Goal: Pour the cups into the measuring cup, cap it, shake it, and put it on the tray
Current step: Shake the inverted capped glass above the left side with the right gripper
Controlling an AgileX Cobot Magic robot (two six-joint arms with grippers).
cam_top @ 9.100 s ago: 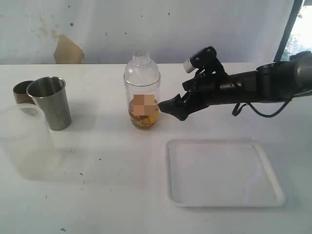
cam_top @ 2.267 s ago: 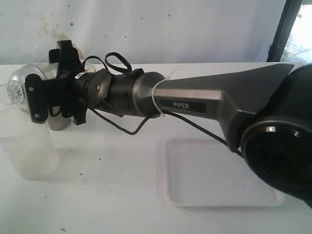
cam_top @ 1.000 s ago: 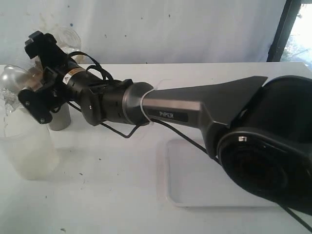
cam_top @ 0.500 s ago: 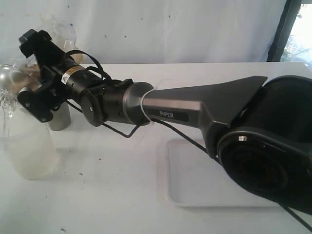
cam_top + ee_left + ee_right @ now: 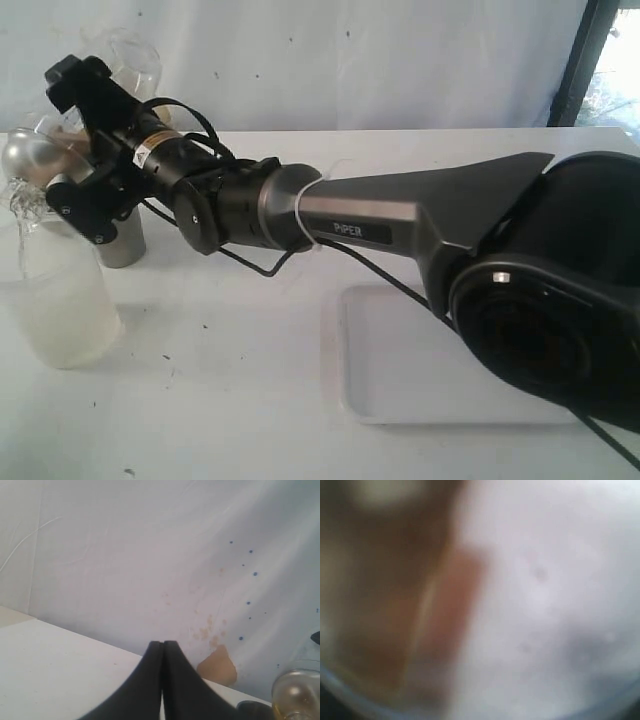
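The right gripper (image 5: 68,140) is clamping the tall clear capped plastic measuring cup (image 5: 35,152) at ten o'clock, apparently mid-shake; the left gripper (image 5: 162,680) is resting closed, empty. The flat white rectangular tray (image 5: 400,390) at five o'clock is awaiting it

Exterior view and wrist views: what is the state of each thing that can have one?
measuring cup: capped, tilted, held off the table.
right gripper: closed on the measuring cup.
left gripper: shut, empty.
steel tumbler: upright on the table.
frosted cup: upright on the table.
tray: flat, visible part bare.
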